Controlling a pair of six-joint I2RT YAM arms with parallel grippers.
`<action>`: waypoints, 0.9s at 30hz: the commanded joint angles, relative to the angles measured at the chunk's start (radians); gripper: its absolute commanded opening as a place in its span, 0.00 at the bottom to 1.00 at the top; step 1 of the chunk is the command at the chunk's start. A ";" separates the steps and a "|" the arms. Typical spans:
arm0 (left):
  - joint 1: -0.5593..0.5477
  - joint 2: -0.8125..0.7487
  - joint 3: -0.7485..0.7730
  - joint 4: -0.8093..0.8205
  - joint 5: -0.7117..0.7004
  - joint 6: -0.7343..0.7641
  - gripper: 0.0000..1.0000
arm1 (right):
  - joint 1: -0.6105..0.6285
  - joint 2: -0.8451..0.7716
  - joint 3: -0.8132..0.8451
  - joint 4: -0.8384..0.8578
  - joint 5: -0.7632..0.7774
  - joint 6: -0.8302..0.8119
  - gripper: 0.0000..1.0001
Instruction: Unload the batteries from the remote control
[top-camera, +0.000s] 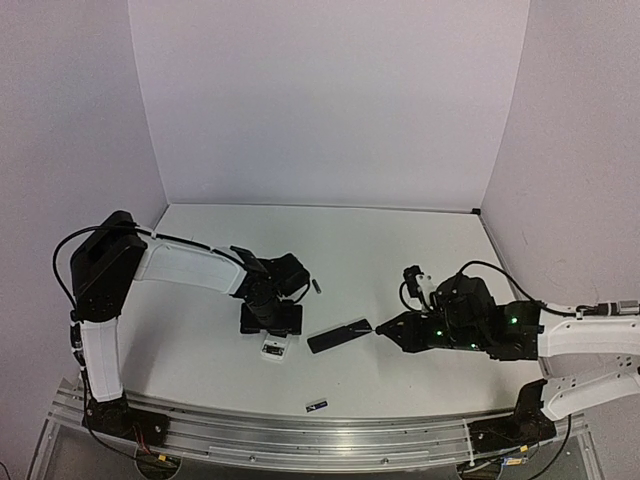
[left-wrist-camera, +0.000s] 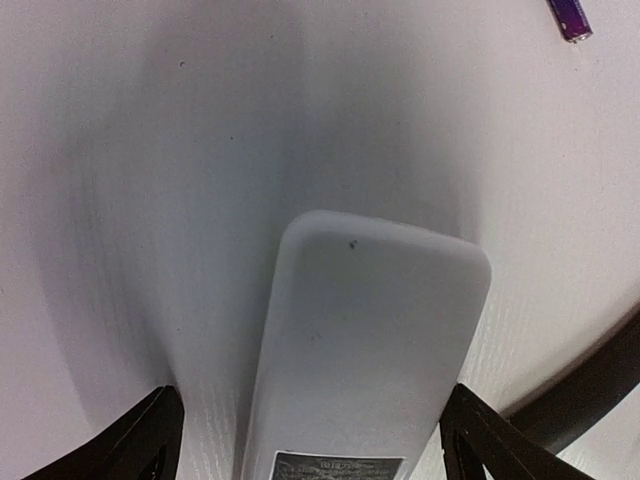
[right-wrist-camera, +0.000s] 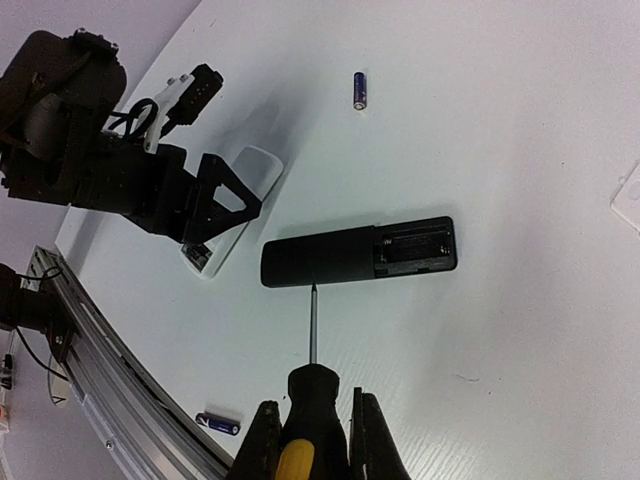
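black remote (right-wrist-camera: 330, 258) | white remote (left-wrist-camera: 370, 340) | batteries (right-wrist-camera: 360, 89): blue-purple, pale ends | screwdriver (right-wrist-camera: 305, 388): black and yellow handle, grey shaft | table (top-camera: 350, 240): white

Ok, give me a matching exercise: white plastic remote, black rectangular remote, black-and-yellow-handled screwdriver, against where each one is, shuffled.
Things:
1. white plastic remote
2. black rectangular remote
3. black-and-yellow-handled screwdriver

Places:
A. gripped by the right gripper
B. lying ungripped, battery compartment uncovered
C. between the fingers of the open left gripper

Pairs: 1-C, 2-B, 3-A
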 joint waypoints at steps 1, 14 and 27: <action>-0.018 0.086 0.042 -0.095 -0.032 0.039 0.84 | 0.003 -0.022 -0.003 -0.002 0.030 -0.013 0.00; -0.033 0.178 0.093 -0.093 -0.048 0.016 0.49 | 0.002 -0.034 0.004 -0.008 0.051 -0.030 0.00; 0.075 0.141 0.284 0.008 -0.063 0.047 0.18 | 0.002 -0.069 0.017 -0.046 0.060 -0.030 0.00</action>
